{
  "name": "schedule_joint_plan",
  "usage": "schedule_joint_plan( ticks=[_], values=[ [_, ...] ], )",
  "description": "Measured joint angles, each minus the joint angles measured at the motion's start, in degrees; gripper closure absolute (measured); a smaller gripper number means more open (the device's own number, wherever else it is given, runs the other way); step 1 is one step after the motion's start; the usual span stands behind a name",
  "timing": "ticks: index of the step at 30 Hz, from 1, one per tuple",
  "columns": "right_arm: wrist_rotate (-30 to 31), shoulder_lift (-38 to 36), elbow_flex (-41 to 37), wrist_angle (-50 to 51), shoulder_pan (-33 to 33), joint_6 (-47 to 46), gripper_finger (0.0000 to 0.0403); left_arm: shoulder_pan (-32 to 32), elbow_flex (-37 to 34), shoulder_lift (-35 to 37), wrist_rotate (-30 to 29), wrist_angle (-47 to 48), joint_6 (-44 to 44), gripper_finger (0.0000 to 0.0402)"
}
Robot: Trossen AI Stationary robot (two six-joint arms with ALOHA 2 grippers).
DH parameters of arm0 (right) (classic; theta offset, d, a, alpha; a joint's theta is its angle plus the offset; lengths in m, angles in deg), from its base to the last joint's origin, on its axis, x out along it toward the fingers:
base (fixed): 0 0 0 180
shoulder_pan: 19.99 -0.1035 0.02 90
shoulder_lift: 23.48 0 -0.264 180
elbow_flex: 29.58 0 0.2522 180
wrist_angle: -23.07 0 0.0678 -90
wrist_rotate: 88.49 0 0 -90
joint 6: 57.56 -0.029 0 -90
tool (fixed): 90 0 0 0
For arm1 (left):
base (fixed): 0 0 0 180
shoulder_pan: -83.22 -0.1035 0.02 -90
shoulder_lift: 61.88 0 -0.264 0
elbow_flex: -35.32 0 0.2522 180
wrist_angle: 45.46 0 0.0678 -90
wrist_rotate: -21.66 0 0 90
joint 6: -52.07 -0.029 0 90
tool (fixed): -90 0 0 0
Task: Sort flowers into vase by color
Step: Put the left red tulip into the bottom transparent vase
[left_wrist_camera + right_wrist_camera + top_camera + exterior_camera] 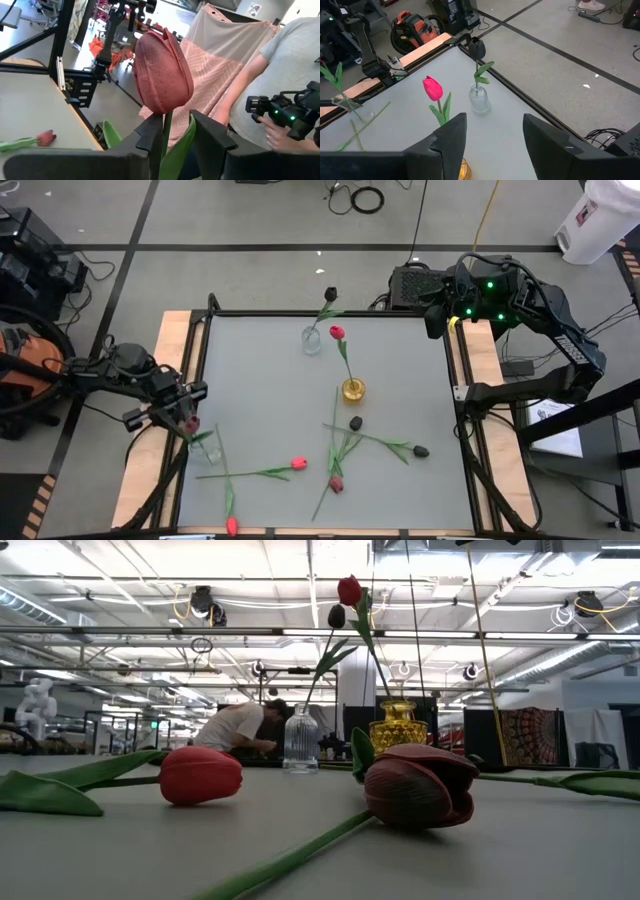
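Note:
My left gripper is at the table's left edge, shut on a maroon tulip whose head stands just past the fingertips. My right gripper hangs open over the far right corner, holding nothing. A clear glass vase at the far middle holds a black tulip. The yellow vase holds a red-pink tulip. On the table lie a red-pink tulip, a maroon one, two black ones and a red one. My left gripper has the tulip's green stem, just under the head, between its two fingers together with a leaf. The fingers reach in level and lie across the stem. The head is off the table; the lower stem runs down into a clear vase.
A person holding a small camera rig stands beyond the table's near side. The lying flowers' stems and leaves cross over the near middle of the table. Dark frame rails run along the table's edges.

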State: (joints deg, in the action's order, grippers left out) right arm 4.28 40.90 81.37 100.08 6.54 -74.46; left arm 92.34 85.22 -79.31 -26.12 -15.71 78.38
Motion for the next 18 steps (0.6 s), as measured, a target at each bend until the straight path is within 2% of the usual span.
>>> schedule_joint_plan(
  ticks=[18],
  values=[
    [0.0, 0.0, 0.0, 0.0, 0.0, 0.0, 0.0215, 0.0, 0.9, 0.0, 1.2, 5.3, 1.9, 0.0301]
  ],
)
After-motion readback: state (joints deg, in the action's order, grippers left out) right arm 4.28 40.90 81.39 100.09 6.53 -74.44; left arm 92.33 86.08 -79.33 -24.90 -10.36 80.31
